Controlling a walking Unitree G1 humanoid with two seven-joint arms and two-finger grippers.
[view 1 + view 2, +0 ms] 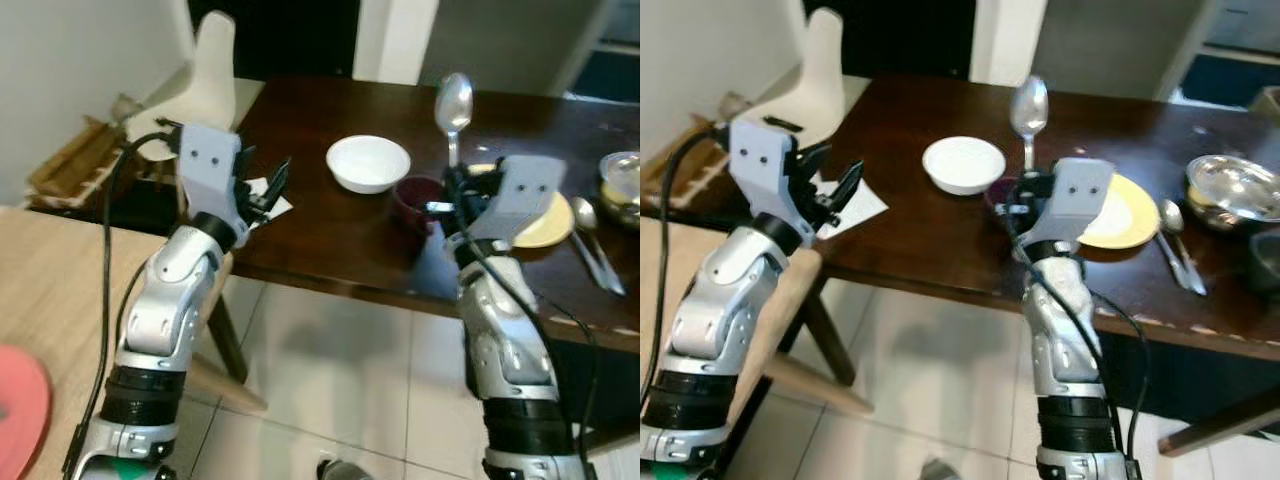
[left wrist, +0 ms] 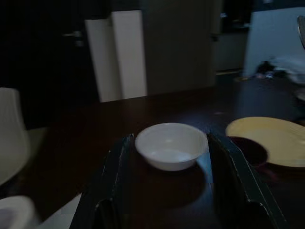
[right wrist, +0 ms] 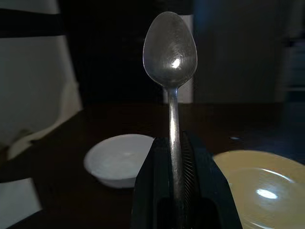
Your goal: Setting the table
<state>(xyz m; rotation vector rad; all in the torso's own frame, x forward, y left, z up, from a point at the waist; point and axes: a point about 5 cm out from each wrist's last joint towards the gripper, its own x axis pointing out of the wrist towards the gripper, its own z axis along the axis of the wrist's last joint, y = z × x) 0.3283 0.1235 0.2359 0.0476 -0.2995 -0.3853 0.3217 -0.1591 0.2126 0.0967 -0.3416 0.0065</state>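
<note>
My right gripper [image 1: 452, 182] is shut on the handle of a metal spoon [image 1: 454, 106], which stands upright with its bowl up [image 3: 170, 47]. It hovers over the dark wooden table [image 1: 310, 235], above a dark red cup [image 1: 418, 197] and beside a yellow plate [image 1: 548, 224]. A white bowl [image 1: 368, 163] sits to the left of them. My left gripper [image 1: 262, 182] is open over the table's left edge, fingers [image 2: 116, 171] pointing at the white bowl [image 2: 171, 145].
A white paper [image 1: 268, 205] lies under the left gripper. A second spoon [image 1: 592, 235] and a steel bowl [image 1: 622, 178] sit at the right. A cream chair [image 1: 205, 85] stands at the left end. A wooden counter with a red plate [image 1: 20, 405] is at my near left.
</note>
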